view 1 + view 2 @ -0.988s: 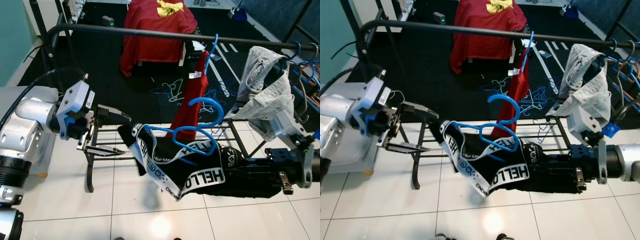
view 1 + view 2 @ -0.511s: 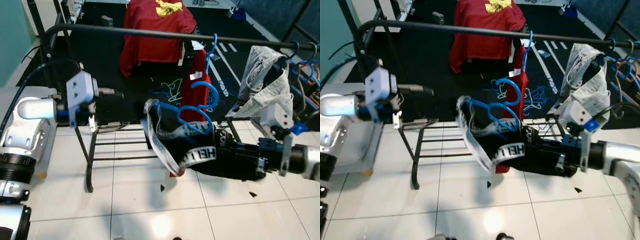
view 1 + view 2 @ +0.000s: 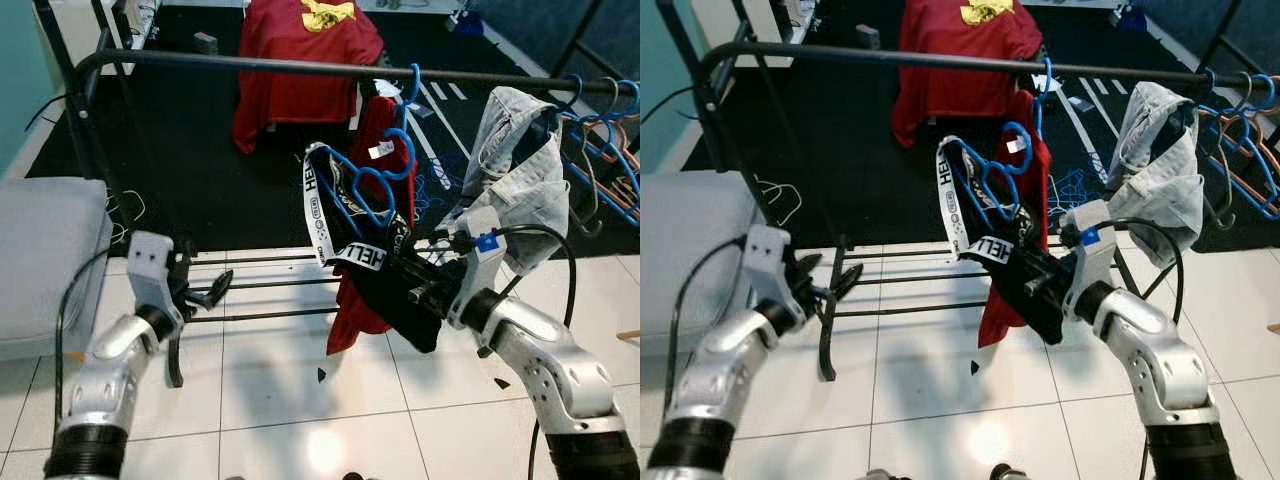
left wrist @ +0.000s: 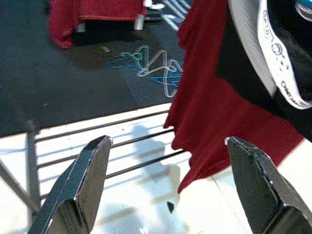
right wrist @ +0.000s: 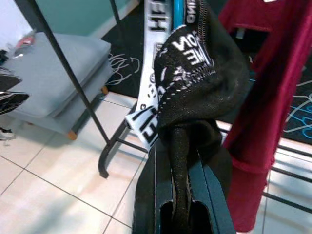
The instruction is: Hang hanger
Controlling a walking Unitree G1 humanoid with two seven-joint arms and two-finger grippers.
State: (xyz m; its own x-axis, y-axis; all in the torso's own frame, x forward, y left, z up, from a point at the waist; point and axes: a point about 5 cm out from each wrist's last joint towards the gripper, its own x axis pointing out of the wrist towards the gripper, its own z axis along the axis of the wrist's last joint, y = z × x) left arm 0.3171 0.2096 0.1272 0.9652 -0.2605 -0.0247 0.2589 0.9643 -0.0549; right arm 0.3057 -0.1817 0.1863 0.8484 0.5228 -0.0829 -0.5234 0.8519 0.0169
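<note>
- Your right gripper (image 3: 405,272) clamped the black garment (image 3: 385,270) on its blue hanger (image 3: 362,185), just below the rail (image 3: 250,65).
- Your left gripper (image 4: 168,185) hung open, low beneath the rail.

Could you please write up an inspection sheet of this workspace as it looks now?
Surface: white tiled floor, black carpet beyond.
Job's things: blue plastic hanger carrying a black garment with white lettered band, lifted below the black metal clothes rail, not yet hooked.
Clutter: loose hangers on the carpet; red cloth over furniture.
Hands: right hand shut on the black garment; left hand open, holding nothing.
Cables: black cable looping at the right wrist.
Surroundings: red garment and grey garment hanging on the rail; grey cushion at left.
</note>
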